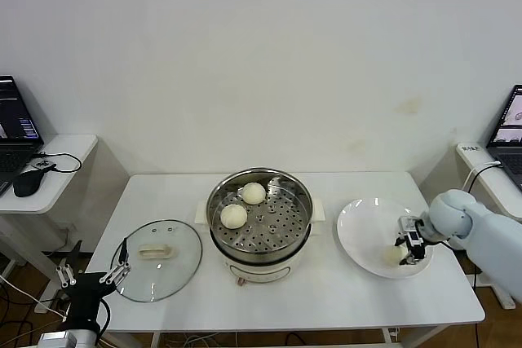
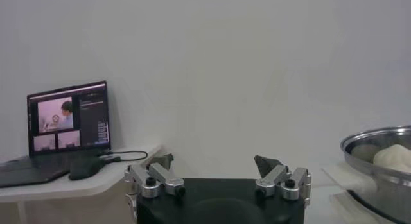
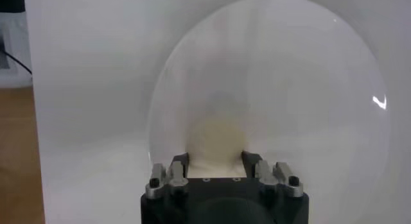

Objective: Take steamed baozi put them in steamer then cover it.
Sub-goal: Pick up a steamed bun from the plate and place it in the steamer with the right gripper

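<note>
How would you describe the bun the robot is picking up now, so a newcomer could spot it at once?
Start at the round shiny steel steamer pot mid-table, then look to the robot's right, to the flat white plate. The cream-white baozi bun lies there, clamped by the right gripper. Unlike the two buns in the pot, it is the only one on the plate.
</note>
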